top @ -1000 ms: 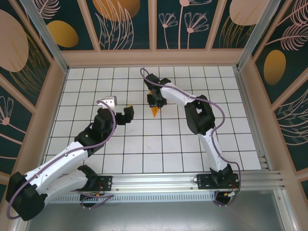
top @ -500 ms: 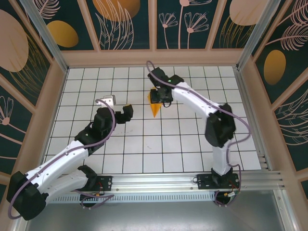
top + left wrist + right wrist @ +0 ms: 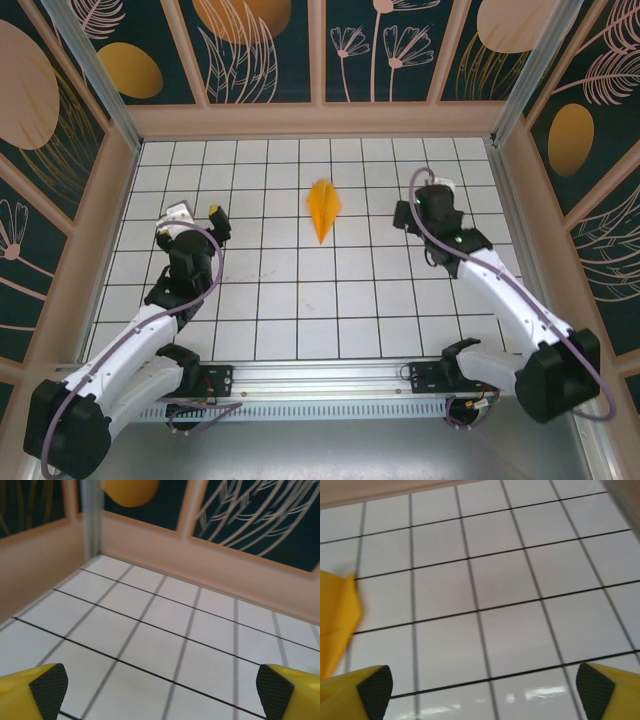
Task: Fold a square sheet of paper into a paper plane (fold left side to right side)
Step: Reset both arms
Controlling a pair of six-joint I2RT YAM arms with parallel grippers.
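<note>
The paper plane [image 3: 322, 208] is a narrow orange-yellow dart lying flat on the white grid table [image 3: 300, 300], its tip pointing toward the arms. The paper shows as this folded dart; an unfolded square sheet is out of view. My left gripper [image 3: 190, 218] hovers well left of the plane, open with nothing between its fingers [image 3: 47, 690]. My right gripper [image 3: 428, 200] hangs to the right of the plane, open and holding nothing. In the right wrist view an edge of the plane [image 3: 337, 620] sits at the far left, apart from the fingers [image 3: 595, 690].
Tan wooden walls [image 3: 320, 120] ring the table on the back and both sides. In the left wrist view the back-left corner post [image 3: 92, 515] stands ahead. An aluminium rail [image 3: 330, 375] with the arm bases runs along the near edge.
My right gripper let go of the plane and swung away to the right. The left gripper pulled back to the left. The plane now lies alone on the table.
</note>
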